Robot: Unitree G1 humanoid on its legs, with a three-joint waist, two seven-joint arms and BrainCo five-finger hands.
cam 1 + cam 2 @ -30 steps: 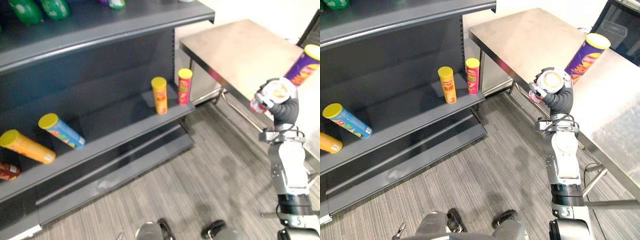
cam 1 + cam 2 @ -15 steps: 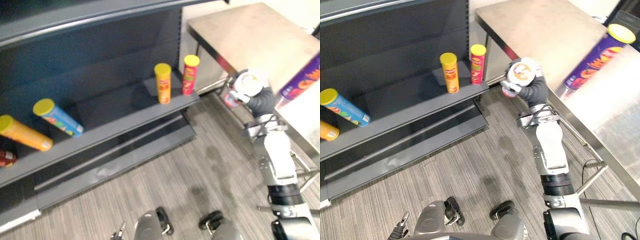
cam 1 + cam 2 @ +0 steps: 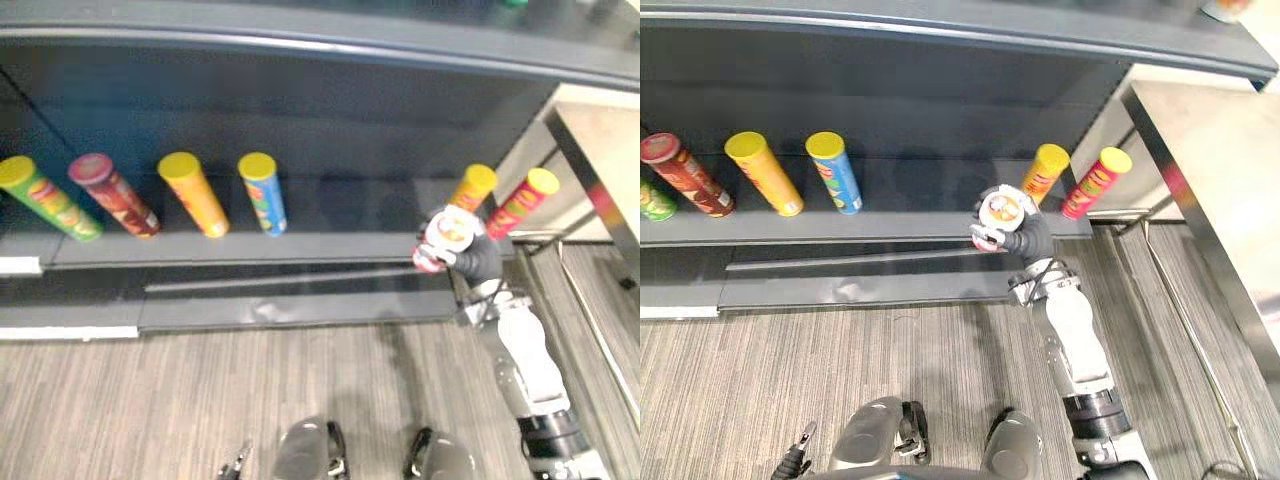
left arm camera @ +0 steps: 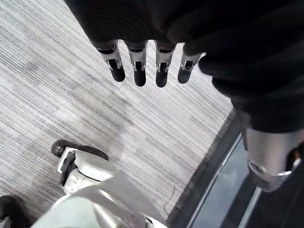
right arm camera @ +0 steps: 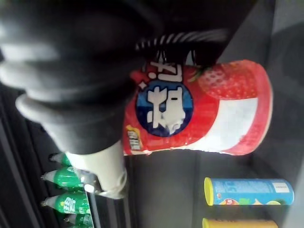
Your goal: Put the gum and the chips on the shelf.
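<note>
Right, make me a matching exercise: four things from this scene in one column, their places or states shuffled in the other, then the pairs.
Things:
1. red can
2. blue tube
3. left hand
4. pink-red tube

Places or states:
A. open, fingers straight, over the floor
B. at the right end of the shelf, beside the orange tube
C. gripped in the right hand
D. on the shelf, next to the yellow tube

Pairs: 1-C, 2-D, 3-A, 4-B.
</note>
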